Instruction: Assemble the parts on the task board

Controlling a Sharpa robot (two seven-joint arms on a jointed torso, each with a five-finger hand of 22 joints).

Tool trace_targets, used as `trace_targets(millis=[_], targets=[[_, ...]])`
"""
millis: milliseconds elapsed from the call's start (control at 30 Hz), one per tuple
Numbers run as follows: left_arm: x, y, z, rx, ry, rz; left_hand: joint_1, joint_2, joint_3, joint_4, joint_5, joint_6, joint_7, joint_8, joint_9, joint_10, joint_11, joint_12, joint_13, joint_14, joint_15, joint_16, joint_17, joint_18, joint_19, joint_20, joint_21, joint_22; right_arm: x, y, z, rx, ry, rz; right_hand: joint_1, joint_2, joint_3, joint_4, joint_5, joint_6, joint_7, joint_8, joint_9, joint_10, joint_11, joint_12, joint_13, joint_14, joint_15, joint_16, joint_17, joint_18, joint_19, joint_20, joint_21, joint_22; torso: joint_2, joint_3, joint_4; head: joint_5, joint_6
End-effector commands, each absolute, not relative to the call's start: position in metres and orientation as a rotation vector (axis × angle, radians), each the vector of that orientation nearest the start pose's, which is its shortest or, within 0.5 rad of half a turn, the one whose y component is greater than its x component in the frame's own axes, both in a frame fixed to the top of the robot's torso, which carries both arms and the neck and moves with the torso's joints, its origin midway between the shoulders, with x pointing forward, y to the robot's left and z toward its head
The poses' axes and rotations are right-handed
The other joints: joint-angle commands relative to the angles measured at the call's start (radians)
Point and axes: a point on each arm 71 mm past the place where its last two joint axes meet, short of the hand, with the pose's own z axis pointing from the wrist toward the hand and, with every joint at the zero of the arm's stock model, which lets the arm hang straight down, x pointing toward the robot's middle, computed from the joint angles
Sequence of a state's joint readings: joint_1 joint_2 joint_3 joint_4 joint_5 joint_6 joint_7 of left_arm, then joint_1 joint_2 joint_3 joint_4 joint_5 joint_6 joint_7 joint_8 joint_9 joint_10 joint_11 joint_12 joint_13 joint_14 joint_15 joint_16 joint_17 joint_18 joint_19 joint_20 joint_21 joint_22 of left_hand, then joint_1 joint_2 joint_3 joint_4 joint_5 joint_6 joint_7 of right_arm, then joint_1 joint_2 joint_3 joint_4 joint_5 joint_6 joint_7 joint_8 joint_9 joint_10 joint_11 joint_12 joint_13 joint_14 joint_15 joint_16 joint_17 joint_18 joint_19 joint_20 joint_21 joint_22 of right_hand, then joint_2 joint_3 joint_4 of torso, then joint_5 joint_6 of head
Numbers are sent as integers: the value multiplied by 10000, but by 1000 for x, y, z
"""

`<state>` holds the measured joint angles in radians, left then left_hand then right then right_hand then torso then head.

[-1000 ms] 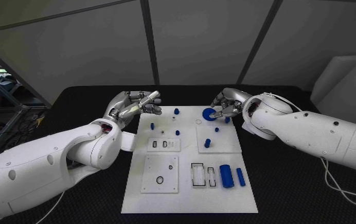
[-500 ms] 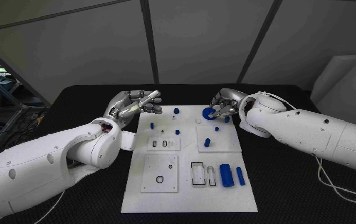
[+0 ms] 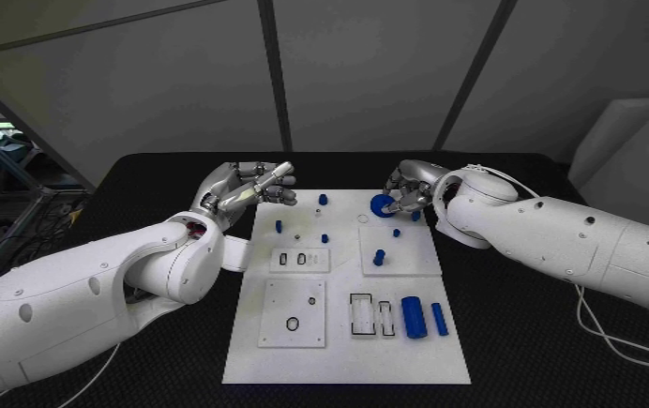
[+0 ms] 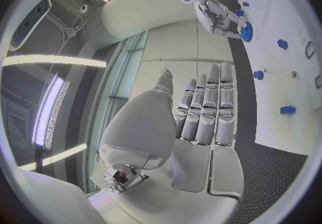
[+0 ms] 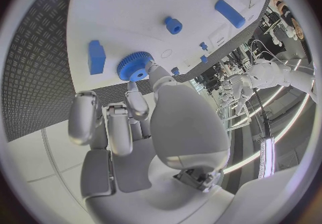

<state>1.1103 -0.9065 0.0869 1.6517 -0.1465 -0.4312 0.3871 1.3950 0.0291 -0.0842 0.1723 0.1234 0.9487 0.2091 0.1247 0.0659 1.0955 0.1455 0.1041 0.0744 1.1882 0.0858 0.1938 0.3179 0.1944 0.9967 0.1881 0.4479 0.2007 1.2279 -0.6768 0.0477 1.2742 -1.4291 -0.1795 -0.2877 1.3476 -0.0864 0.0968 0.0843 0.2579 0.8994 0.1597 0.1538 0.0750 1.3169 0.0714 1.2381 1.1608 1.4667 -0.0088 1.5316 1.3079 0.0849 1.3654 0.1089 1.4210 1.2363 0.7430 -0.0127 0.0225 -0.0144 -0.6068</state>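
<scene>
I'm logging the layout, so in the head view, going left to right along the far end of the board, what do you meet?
Left hand → small blue peg → blue gear at the right hand, all at the far edge of the task board.

The task board [image 3: 345, 352] looks like smooth matt white plastic, and the blue gear [image 5: 133, 66] has a toothed, matt plastic rim. The table [image 5: 37, 63] wears a black covering embossed in a raised tread pattern. Both the left hand [image 4: 201, 107] and the right hand [image 5: 127, 116] show satin silver metal, on arms of glossy white shell.
</scene>
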Motion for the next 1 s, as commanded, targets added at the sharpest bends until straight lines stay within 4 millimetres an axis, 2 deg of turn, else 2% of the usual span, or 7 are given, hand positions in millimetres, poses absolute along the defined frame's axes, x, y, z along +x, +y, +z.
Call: trace_targets(millis=[33, 200, 333, 467, 800, 933, 1000], targets=[[468, 209, -159, -10122, 13440, -15271, -44, 54, -35, 4, -15, 19, 21, -44, 1, 4, 46, -59, 6, 18, 42, -50, 17, -129, 31, 48, 63, 11, 548, -199, -167, -200, 17585, 3976, 128, 35, 59, -60, 49, 119, -11, 94, 17, 100, -8, 109, 85, 837, 71, 43, 1610, -174, 87, -7, 49, 34, -3, -4, 0, 0, -4], [468, 209, -159, -10123, 13444, -15272, -44, 54, -35, 4, -15, 19, 21, -44, 1, 4, 46, -59, 6, 18, 42, -50, 17, -129, 31, 48, 63, 11, 548, -199, -168, -300, 17677, 3876, 208, 122, 123, -92, 12, 246, -28, 178, 29, 198, -24, 265, 278, 845, 59, 61, 1659, -174, 84, -16, 54, 44, 4, -3, -7, 2, -17], [468, 208, -159, -10126, 13474, -15291, -38, 54, -45, -6, -14, 18, 25, -55, 0, 7, 48, -68, 8, 30, 40, -61, 37, -128, 41, 48, 76, 17, 549, -197, -169, -414, 17750, 3775, 415, 368, 415, -172, -347, 596, -98, 347, 68, 321, -91, 450, 514, 848, 12, 70, 1684, -174, 86, -50, 65, 64, 6, -4, -1, -25, -32], [468, 209, -159, -10133, 13480, -15279, -38, 54, -45, -6, -14, 18, 25, -55, 0, 7, 48, -68, 8, 30, 40, -61, 37, -128, 41, 48, 76, 17, 549, -195, -169, -537, 17752, 3680, 565, 537, 734, -260, -343, 990, -227, 480, 137, 420, -196, 575, 684, 849, -72, 73, 1695, -179, 103, -113, 85, 104, 4, 4, 4, -13, -46], [468, 209, -160, -10153, 13525, -15272, -26, 65, -42, -15, -11, 22, 24, -58, 0, 10, 46, -72, 9, 32, 40, -69, 47, -128, 44, 47, 81, 20, 547, -191, -165, -824, 17306, 3728, 461, 553, 974, -241, -293, 1126, -274, 436, 151, 485, -241, 645, 798, 850, -120, 73, 1701, -185, 110, -172, 95, 128, 4, 4, -3, 24, -36], [469, 209, -160, -10191, 13589, -15241, -24, 68, -41, -16, -11, 22, 23, -59, 0, 10, 46, -73, 9, 32, 40, -71, 49, -128, 45, 47, 82, 21, 543, -189, -159, -1024, 16684, 3853, 479, 605, 1279, -281, -585, 1212, -302, 382, 159, 529, -268, 685, 873, 864, -150, 97, 1773, -193, 127, -205, 111, 167, 0, 8, 0, 31, -36], [469, 210, -160, -10202, 13615, -15236, -24, 68, -41, -16, -11, 22, 23, -59, 0, 10, 46, -73, 9, 32, 40, -71, 49, -128, 45, 47, 82, 21, 540, -187, -155, -1077, 16361, 4018, 458, 570, 1328, -287, -562, 1223, -303, 363, 159, 548, -271, 704, 901, 868, -152, 103, 1792, -198, 142, -209, 123, 194, -2, -13, 3, 35, -43]])
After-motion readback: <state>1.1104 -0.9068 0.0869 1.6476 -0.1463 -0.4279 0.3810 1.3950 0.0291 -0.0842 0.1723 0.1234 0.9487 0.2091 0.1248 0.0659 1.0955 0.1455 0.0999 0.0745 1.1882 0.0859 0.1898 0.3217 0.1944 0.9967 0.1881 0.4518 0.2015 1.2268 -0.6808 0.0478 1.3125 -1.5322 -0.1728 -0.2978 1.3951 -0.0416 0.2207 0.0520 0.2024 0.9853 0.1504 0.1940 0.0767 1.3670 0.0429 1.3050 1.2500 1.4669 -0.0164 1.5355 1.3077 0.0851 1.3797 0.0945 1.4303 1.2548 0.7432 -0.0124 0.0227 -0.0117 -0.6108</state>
